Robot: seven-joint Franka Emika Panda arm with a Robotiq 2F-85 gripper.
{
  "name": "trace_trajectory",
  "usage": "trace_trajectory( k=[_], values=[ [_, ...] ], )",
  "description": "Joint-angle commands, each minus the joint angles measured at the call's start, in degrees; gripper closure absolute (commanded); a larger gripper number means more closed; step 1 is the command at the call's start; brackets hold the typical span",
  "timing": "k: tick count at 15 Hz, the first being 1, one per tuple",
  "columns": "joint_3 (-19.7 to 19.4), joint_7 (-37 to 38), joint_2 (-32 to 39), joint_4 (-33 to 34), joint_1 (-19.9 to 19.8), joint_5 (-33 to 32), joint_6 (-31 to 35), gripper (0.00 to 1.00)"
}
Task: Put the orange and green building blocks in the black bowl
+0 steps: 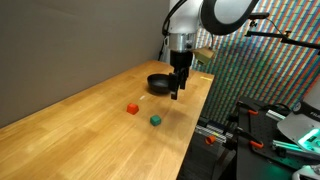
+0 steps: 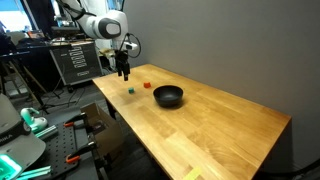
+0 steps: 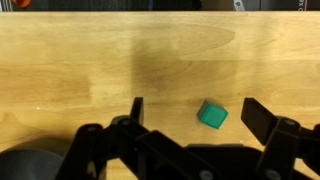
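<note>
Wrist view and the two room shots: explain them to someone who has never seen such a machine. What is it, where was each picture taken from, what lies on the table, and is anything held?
This is a robot arm with a two-fingered end effector for grasping. Two pictures come from cameras standing in the room, on different sides of the wooden table. The third looks down from the wrist past the open fingers. On the table lie a black bowl, an orange block and a green block, all apart. Nothing is held.
</note>
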Motion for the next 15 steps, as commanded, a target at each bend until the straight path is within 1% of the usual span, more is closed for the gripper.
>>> trace_trajectory(
  k=[1,4,7,11,13,14,15],
  values=[
    [-2.9,4.6,9.5,6.5,3.5,-5.5,3.0,0.00],
    [-5.1,5.4,15.6,10.6,6.0,-7.5,4.4,0.00],
    [-6.1,4.6,20.3,15.1,7.8,-6.8,4.4,0.00],
    [-6.3,4.3,24.4,19.6,9.4,-5.5,3.9,0.00],
    [-6.8,4.8,25.9,21.5,10.5,-5.9,3.9,0.00],
    [-7.0,4.9,26.4,21.9,10.8,-6.0,4.2,0.25],
    [-7.3,5.1,27.0,22.4,11.2,-5.9,4.2,0.25]
  ],
)
